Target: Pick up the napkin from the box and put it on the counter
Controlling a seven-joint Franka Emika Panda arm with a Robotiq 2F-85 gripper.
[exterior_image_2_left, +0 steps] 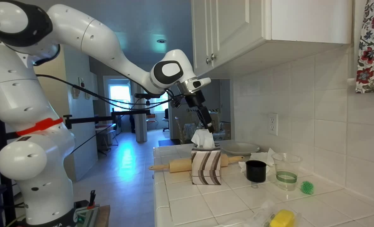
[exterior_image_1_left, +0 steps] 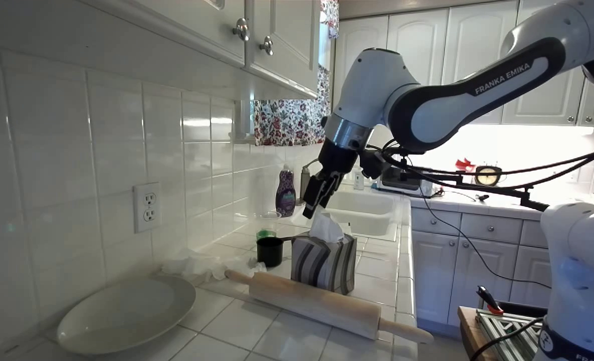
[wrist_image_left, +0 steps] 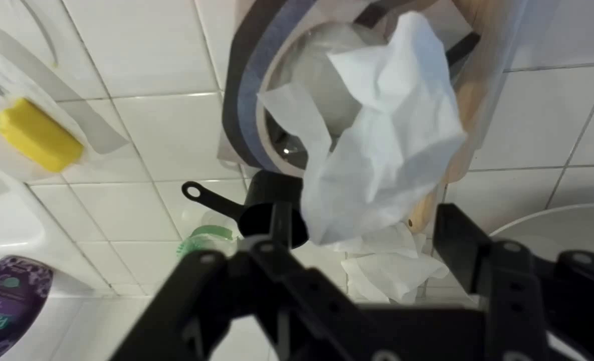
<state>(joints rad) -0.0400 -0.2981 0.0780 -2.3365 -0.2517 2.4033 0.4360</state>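
— A bright kitchen, with white panelled cupboards [exterior_image_1_left: 419, 45] on the walls and a long, glossy, white-tiled tabletop [exterior_image_1_left: 241, 323] running along one side.

— What is on it, largest first?

— A white, black-jointed robot arm [exterior_image_2_left: 101, 44] reaches in over it. On the tiles lie a large, oval, white dish [exterior_image_1_left: 126, 313], then a pale wooden rolling pin [exterior_image_1_left: 314, 303], then some thin, crumpled white tissues [exterior_image_1_left: 201, 263] close to the wall. Just beside the rolling pin stands an upright, grey, brown and white striped cardboard box [exterior_image_2_left: 205, 167].

— And at the end of the arm?

— A black, two-fingered tool [wrist_image_left: 364, 223], angled downward just above the box. The wrist view shows its fingers well apart, with nothing visibly gripped.

— And the thing to be picked up?

— The soft, thin, white paper napkin [exterior_image_1_left: 325, 228] sticks up in a limp peak from the opening in the box's top. In both exterior views its tip is right by the tool's fingertips; whether they touch, I can't tell.

— So how far along is this?

— In my judgement, early. The reach looks nearly complete, but the napkin is not yet out. Closing on it, drawing it free and laying it on the tabletop all seem left.
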